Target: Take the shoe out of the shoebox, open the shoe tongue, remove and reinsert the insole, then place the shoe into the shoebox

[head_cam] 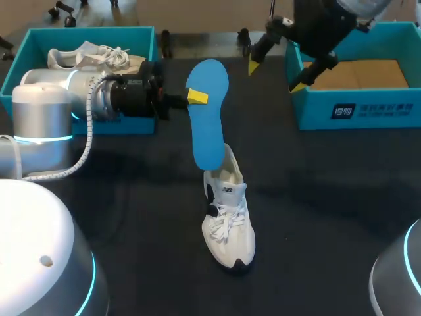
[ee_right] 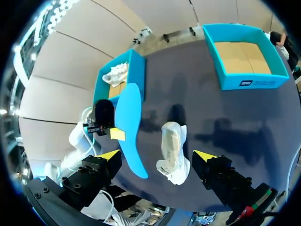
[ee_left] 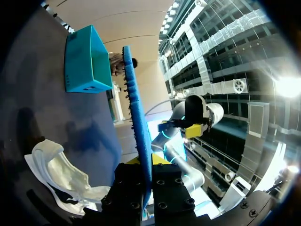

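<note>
My left gripper [head_cam: 191,97] is shut on a blue insole [head_cam: 207,112] and holds it about level, high above the table. In the head view the insole's near end overlaps the heel of a white shoe [head_cam: 227,224] that stands on the dark table with its toe toward the front. In the left wrist view the insole [ee_left: 136,117] shows edge-on between the fingers, with the shoe [ee_left: 61,174] below it. My right gripper [head_cam: 275,76] is raised at the back right, open and holding nothing. Its own view looks down on the insole [ee_right: 129,127] and the shoe [ee_right: 173,150].
A blue shoebox [head_cam: 20,62] at the back left holds a second white shoe [head_cam: 99,58]. A second blue shoebox [head_cam: 355,108] at the back right shows only its cardboard floor. My left arm stretches along the table in front of the left box.
</note>
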Controlling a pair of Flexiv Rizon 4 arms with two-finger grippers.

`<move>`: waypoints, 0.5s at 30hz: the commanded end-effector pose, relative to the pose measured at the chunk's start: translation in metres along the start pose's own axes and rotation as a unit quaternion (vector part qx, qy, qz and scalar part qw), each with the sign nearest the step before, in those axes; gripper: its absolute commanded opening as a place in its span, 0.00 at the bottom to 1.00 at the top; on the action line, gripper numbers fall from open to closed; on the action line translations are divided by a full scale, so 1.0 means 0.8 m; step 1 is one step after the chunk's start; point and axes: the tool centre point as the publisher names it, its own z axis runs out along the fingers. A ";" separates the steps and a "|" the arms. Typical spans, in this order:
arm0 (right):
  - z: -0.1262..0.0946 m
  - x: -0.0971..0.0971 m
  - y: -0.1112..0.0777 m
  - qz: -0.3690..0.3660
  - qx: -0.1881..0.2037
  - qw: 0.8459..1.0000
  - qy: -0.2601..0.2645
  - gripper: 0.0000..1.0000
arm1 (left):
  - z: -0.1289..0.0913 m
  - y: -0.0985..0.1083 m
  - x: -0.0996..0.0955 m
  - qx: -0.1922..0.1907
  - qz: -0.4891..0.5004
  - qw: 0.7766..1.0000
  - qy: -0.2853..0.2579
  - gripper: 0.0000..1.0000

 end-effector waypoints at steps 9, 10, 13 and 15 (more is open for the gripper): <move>0.010 -0.030 0.005 -0.007 0.004 0.957 0.289 1.00 | 0.000 0.001 0.001 0.001 0.000 1.000 -0.002 0.00; 0.011 -0.032 0.005 -0.007 0.005 0.955 0.297 1.00 | 0.000 0.001 0.001 0.001 0.000 1.000 -0.002 0.00; 0.017 -0.036 0.008 -0.007 0.007 0.949 0.316 1.00 | 0.000 0.001 0.001 0.001 0.000 1.000 -0.002 0.00; 0.020 -0.038 0.009 -0.009 0.007 0.945 0.328 1.00 | 0.000 0.001 0.001 0.001 0.000 1.000 -0.002 0.00</move>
